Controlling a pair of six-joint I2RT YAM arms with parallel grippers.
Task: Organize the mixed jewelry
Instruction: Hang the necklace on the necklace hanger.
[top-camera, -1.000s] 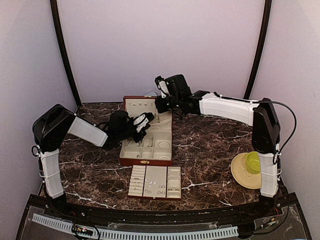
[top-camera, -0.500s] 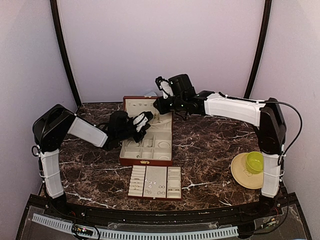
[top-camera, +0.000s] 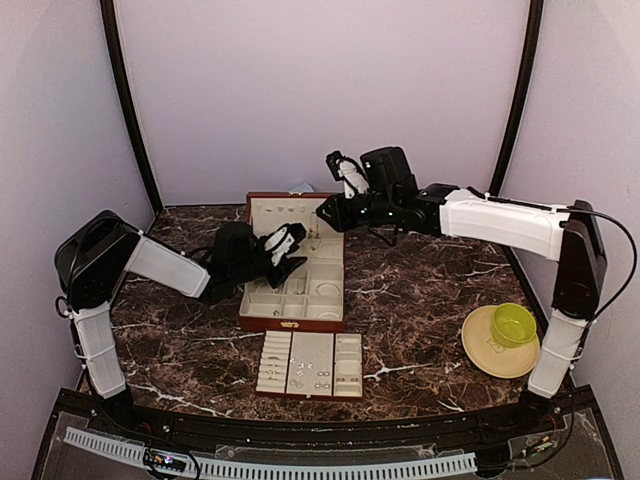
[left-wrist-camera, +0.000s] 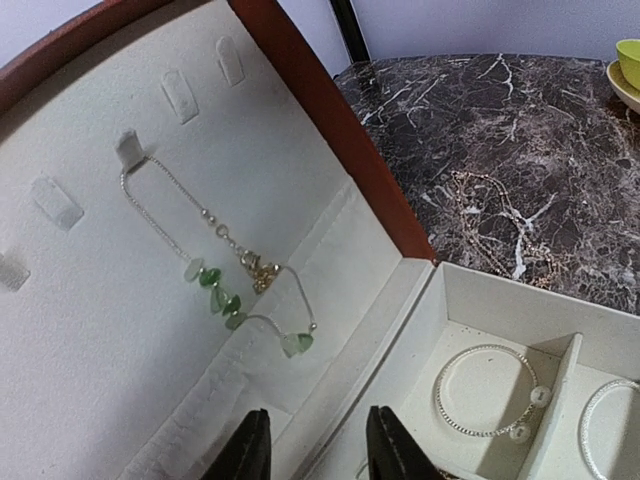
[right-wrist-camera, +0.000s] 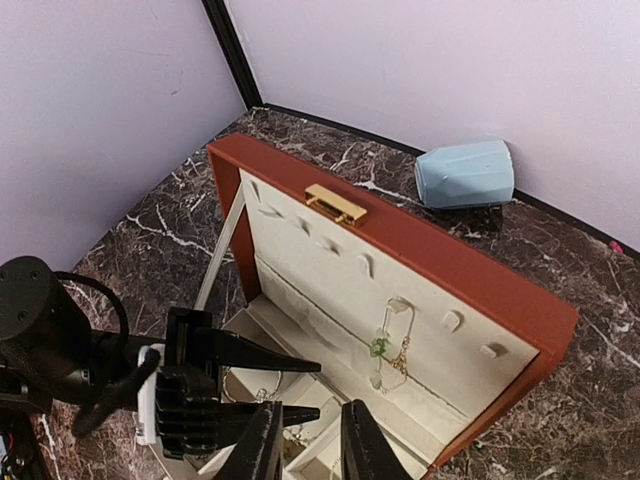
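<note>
Clearly, the left gripper (left-wrist-camera: 310, 450) stands parted and empty, its tips just in front of the open lid of the red-brown box (top-camera: 262, 320). A green-beaded necklace (left-wrist-camera: 235, 290) hangs on that lid's hooks; a careless advance could snag it and pull it off. The right gripper (right-wrist-camera: 305, 440), slightly parted, holding nothing, hovers above the box. More jewelry (top-camera: 318, 374) lies in the cream-lined tray (top-camera: 275, 375) nearer than the box.
</note>
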